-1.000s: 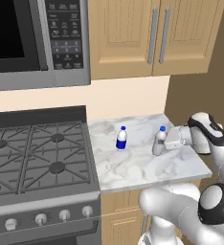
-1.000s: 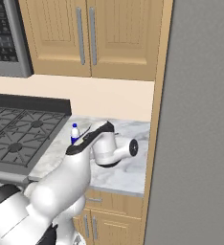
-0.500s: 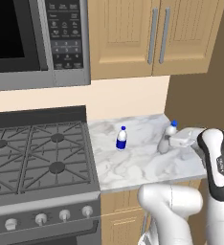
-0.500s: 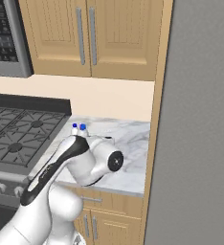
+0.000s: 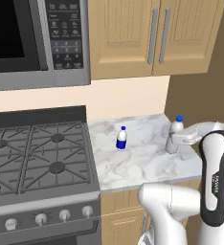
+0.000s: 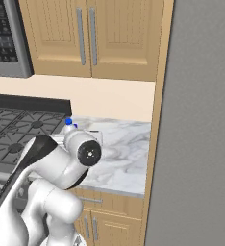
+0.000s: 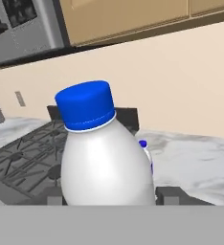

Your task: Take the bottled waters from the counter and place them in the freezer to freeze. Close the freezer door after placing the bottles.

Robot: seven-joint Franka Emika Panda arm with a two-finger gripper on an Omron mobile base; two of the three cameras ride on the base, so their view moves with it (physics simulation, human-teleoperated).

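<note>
- Holding the plain bottle (image 5: pixel 174 135) between our two fingers, we have the gripper (image 5: pixel 172 140) clamped on its body; in the hand view the bottle (image 7: pixel 106 155) sits between the finger tips (image 7: pixel 167 195), so we judge this as a real grasp.
- We see this bottle near the 3 o'clock edge of the counter (image 5: pixel 138 162), and it looks upright, with its blue cap (image 7: pixel 85 104) on top. We cannot tell if it is lifted off the stone or standing on it.
- We find the second bottle, with the dark blue label (image 5: pixel 121 139), standing alone towards 9 o'clock from the held one, well apart from it and just beside the stove (image 5: pixel 37 158). In the hand view its cap (image 7: pixel 142 144) peeks out behind the held bottle.
- We see the grey refrigerator (image 6: pixel 201 125) at 3 o'clock in the right base view, beyond the counter's end; its face looks flat and shut here, though we cannot make out which door it is.
- We judge the task as only at its beginning: no bottle is in the freezer. What is left is to carry this bottle over, open the freezer, place it, fetch the labelled bottle, place it too, and shut the door.
</note>
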